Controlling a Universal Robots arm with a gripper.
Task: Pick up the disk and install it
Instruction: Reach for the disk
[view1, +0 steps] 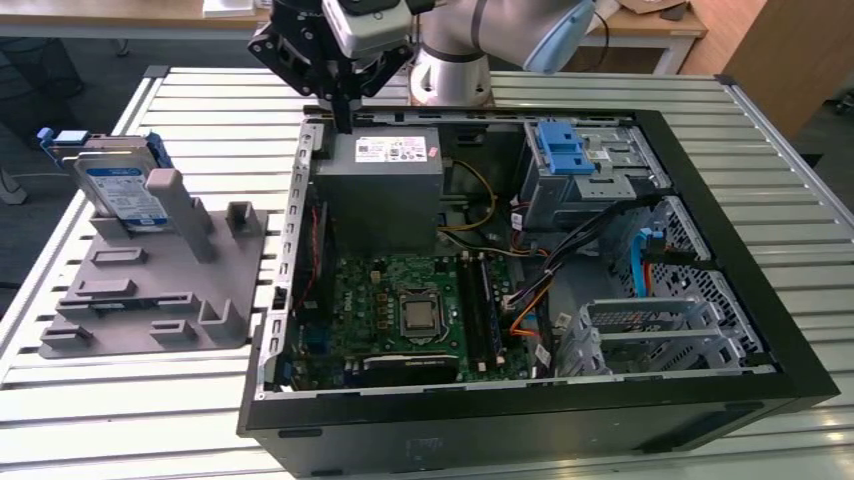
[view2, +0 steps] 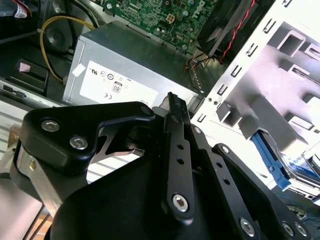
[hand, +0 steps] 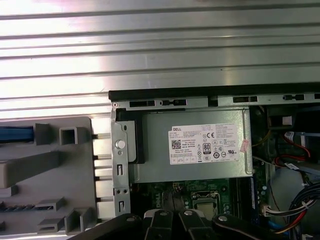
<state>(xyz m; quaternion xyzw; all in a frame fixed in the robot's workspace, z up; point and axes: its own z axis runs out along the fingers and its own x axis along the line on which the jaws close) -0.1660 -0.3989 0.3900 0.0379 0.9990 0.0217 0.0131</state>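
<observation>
Tabletop (view1: 134, 410) of metal slats bears grey stand (view1: 147, 290) (disk (view1: 118, 190) propped in it).

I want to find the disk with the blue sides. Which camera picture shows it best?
The exterior view: the disk stands upright in the grey holder on the exterior view's left, label showing. The second wrist view catches its blue rail; the first wrist view a blue strip.

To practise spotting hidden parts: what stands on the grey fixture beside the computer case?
The disk stands on edge on the grey fixture. A grey post covers part of its face; its base is hidden.
</observation>
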